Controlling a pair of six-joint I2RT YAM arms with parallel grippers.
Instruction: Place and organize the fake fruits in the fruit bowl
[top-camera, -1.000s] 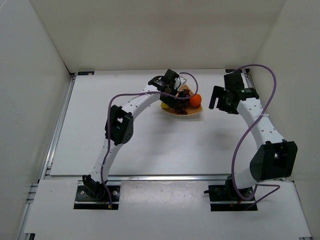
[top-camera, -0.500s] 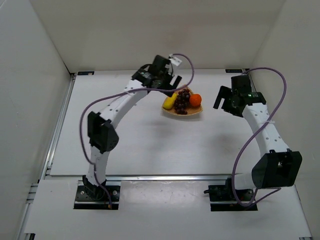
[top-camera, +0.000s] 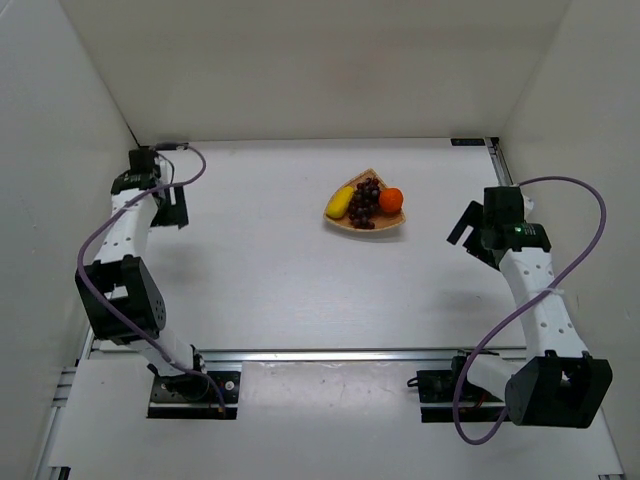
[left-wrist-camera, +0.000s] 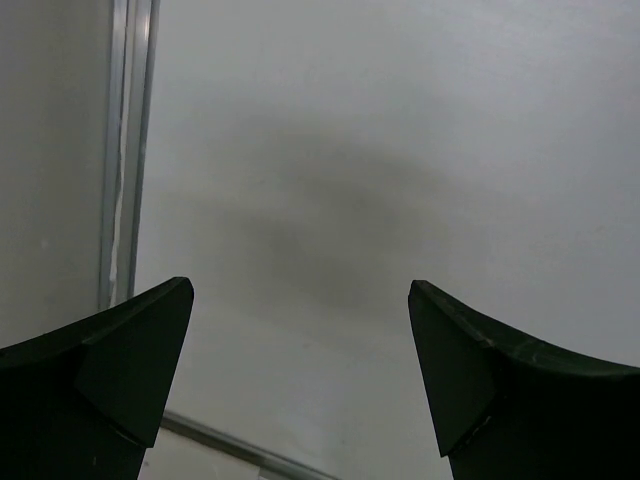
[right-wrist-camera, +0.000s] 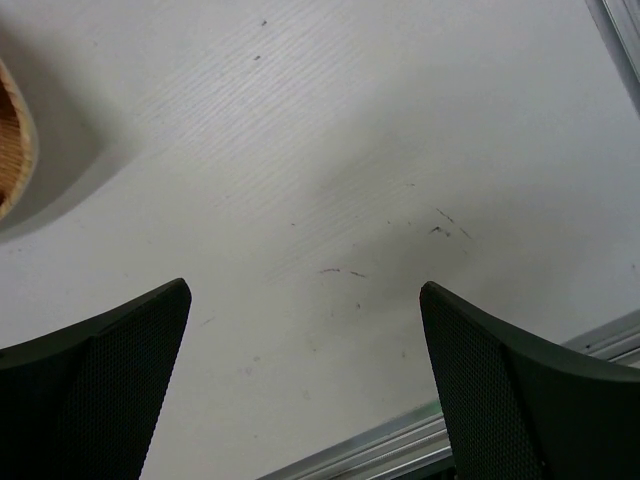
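The wooden fruit bowl (top-camera: 345, 222) sits at the table's far middle in the top view. In it lie the yellow mango-like fruit (top-camera: 339, 202) at left, the dark grape bunch (top-camera: 364, 204) in the middle and the orange (top-camera: 391, 200) at right. My left gripper (top-camera: 172, 207) is far off at the left edge, open and empty; the left wrist view (left-wrist-camera: 300, 330) shows only bare table between its fingers. My right gripper (top-camera: 464, 232) is open and empty right of the bowl. A sliver of the bowl's rim (right-wrist-camera: 14, 150) shows in the right wrist view, with the gripper (right-wrist-camera: 305, 340) over bare table.
White walls enclose the table on three sides. A metal rail (top-camera: 118, 240) runs along the left edge and shows in the left wrist view (left-wrist-camera: 122, 150). Another rail (top-camera: 330, 353) runs along the near edge; a rail (right-wrist-camera: 420, 440) shows in the right wrist view.
My left arm has swung from above the bowl far to the left edge, leaving the grape bunch in the bowl. My right arm has drawn back toward the near right.
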